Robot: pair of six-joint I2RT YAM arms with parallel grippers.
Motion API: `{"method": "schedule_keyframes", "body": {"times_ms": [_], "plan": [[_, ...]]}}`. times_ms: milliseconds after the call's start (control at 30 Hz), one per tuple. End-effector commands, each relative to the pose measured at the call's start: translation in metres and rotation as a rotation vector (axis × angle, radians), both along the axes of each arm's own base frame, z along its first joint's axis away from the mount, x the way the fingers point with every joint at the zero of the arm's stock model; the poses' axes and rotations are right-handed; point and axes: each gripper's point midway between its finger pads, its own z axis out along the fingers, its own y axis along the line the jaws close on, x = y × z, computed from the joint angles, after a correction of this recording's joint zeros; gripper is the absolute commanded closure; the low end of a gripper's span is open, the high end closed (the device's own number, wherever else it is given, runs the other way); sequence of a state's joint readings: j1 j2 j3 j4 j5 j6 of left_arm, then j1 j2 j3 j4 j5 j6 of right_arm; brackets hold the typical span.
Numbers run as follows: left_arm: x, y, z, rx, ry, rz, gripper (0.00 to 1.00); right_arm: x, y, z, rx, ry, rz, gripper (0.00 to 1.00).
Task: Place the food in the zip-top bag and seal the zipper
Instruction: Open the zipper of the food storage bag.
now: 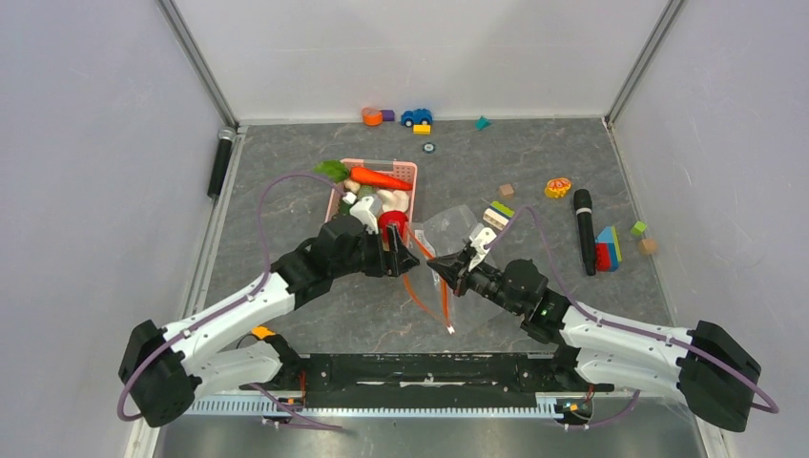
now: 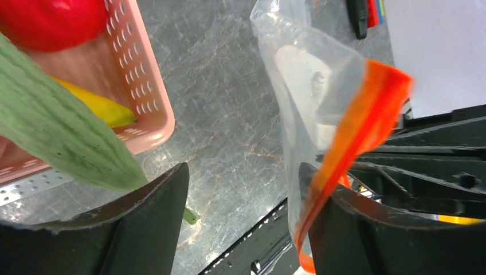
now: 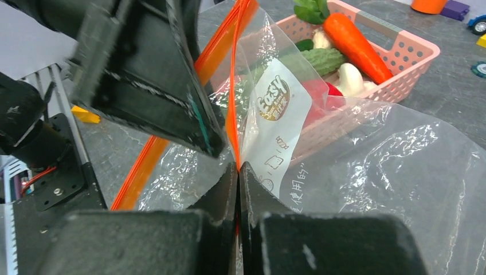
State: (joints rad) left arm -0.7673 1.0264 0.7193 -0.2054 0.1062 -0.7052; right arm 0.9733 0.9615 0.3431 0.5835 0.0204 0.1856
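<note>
Zip-top bag [image 3: 390,172] clear, crinkled glossy plastic; basket [image 2: 146,86] perforated pink plastic; table [image 1: 286,162] matt grey marbling.

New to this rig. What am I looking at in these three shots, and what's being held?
Two robot arms sit bolted at the near edge of a table. One picture looks down from above; the other two come from cameras on each wrist. The right gripper has its jaws shut on the zip-top bag, pinching it by the orange-red zipper. The left gripper is open, one jaw against the bag's mouth, holding nothing. The food lies in a pink basket. Toy blocks lie scattered around.
</note>
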Motion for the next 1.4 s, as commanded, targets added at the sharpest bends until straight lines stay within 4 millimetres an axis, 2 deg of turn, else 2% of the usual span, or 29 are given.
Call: {"method": "schedule_keyframes", "body": {"times_ms": [0, 33, 167, 200, 267, 400, 633, 700, 733, 767, 867, 1000, 1133, 1267, 1367], "plan": [[0.007, -0.014, 0.010, 0.021, -0.069, -0.024, 0.30, -0.011, 0.008, 0.025, 0.084, -0.046, 0.074, 0.97], [0.008, -0.016, 0.009, 0.029, -0.070, -0.020, 0.37, -0.012, 0.008, 0.025, 0.081, -0.047, 0.076, 0.97], [0.011, -0.021, 0.009, 0.041, -0.072, -0.004, 0.91, -0.010, 0.004, 0.023, 0.073, -0.040, 0.059, 0.95], [0.010, -0.022, 0.010, 0.040, -0.075, -0.006, 0.98, -0.009, 0.002, 0.021, 0.068, -0.030, 0.046, 0.92], [0.006, -0.025, 0.013, 0.039, -0.087, -0.025, 0.98, -0.007, 0.000, 0.019, 0.053, -0.007, 0.029, 0.70], [0.003, -0.027, 0.020, 0.043, -0.117, -0.016, 0.98, 0.003, -0.004, 0.011, -0.006, 0.025, -0.033, 0.42], [0.009, -0.020, 0.024, 0.085, -0.119, 0.068, 0.98, 0.013, -0.004, -0.003, -0.107, 0.061, -0.119, 0.28], [0.010, -0.020, 0.027, 0.077, -0.122, 0.088, 0.98, 0.014, -0.005, -0.001, -0.125, 0.055, -0.154, 0.18], [0.011, -0.020, 0.029, 0.073, -0.125, 0.098, 0.98, 0.013, -0.005, 0.001, -0.126, 0.052, -0.163, 0.08], [0.011, -0.021, 0.031, 0.067, -0.125, 0.103, 0.98, 0.012, -0.004, 0.003, -0.126, 0.049, -0.170, 0.03], [0.013, -0.024, 0.037, 0.057, -0.134, 0.110, 0.98, 0.008, -0.001, 0.009, -0.111, 0.039, -0.167, 0.02], [0.011, -0.028, 0.045, 0.031, -0.134, 0.108, 0.98, 0.015, -0.006, 0.006, -0.125, 0.057, -0.260, 0.02], [0.012, -0.028, 0.046, 0.004, -0.123, 0.150, 0.98, 0.022, -0.011, 0.004, -0.178, 0.032, -0.404, 0.02], [0.012, -0.026, 0.043, -0.015, -0.098, 0.180, 0.98, 0.029, -0.024, 0.009, -0.219, 0.012, -0.609, 0.02], [0.009, -0.025, 0.047, -0.030, -0.096, 0.177, 0.98, 0.032, -0.035, 0.003, -0.239, 0.041, -0.731, 0.02]]}}
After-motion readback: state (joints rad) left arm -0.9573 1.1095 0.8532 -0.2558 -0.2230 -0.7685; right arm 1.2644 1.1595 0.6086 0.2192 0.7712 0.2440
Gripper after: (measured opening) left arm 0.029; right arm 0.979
